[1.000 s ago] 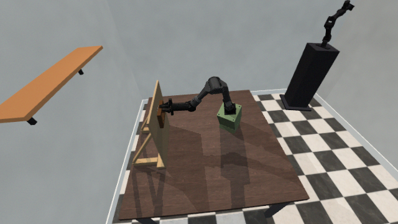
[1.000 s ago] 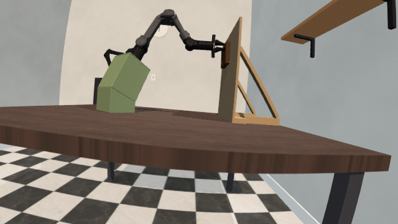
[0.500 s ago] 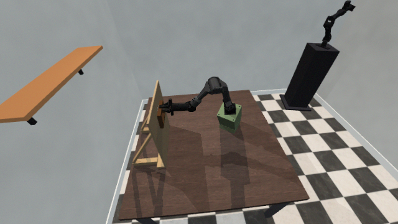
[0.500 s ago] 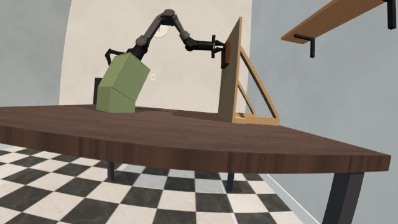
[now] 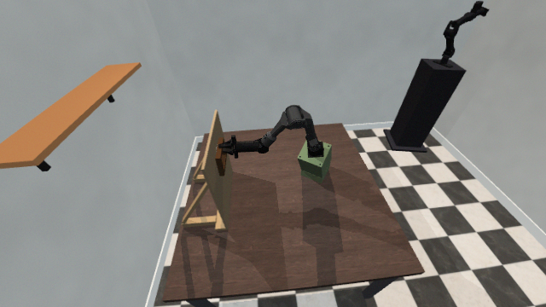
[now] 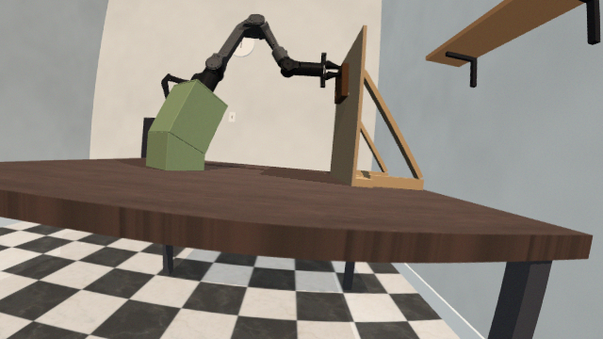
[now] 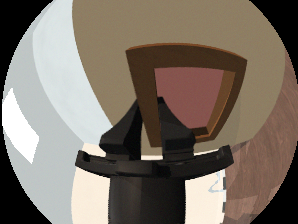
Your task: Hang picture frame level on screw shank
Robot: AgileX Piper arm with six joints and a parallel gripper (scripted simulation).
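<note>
A small brown picture frame with a reddish picture sits flat against the upright tan board near its top. It also shows in the exterior view and in the wrist view. My gripper reaches level from the right and is shut on the frame's left rail; it shows in the exterior view and in the wrist view. The frame's top edge looks about level in the wrist view. The screw is hidden behind the frame.
The board stands on a wooden easel stand at the table's left side. My green base block is mid-table. An orange wall shelf hangs at left. A black pedestal with another arm stands at back right.
</note>
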